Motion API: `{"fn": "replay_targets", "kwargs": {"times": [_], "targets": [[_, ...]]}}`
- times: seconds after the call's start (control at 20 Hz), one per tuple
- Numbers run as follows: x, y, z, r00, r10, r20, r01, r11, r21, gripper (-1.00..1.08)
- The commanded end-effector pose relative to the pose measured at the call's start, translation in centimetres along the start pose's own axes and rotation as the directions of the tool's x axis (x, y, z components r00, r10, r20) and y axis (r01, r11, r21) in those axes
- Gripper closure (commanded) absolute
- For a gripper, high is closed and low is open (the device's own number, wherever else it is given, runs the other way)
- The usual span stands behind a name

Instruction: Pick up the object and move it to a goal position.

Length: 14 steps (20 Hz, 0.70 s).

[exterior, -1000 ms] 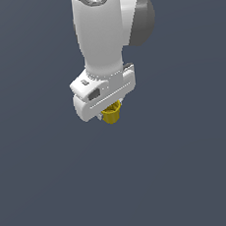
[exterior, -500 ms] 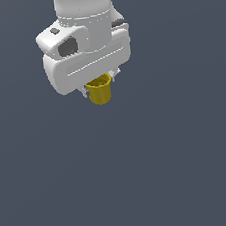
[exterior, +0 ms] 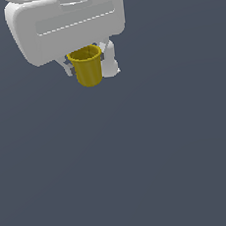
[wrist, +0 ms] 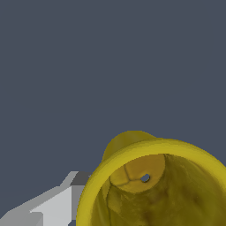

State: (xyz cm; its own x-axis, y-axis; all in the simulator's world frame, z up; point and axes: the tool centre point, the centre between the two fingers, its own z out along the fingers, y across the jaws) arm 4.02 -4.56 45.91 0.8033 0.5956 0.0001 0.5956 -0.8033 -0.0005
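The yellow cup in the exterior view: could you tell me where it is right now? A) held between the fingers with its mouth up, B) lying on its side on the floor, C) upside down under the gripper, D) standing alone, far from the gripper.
A: the yellow cup hangs upright just below the white gripper, its rimmed mouth facing up, with a finger against its side on the exterior view's right.

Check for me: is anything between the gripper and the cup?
Nothing visible. The yellow cup sits directly between the gripper's fingers, mouth up. Around it both views show only plain dark background; no goal marker appears.
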Motion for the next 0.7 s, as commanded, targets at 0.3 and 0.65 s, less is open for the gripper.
{"fn": "replay_targets", "kwargs": {"times": [0.3,0.65], "targets": [[-0.1,0.6,-2.7,1.000,0.000,0.000,0.000,1.000,0.000,1.08],[-0.1,0.8,-3.2,1.000,0.000,0.000,0.000,1.000,0.000,1.08]]}}
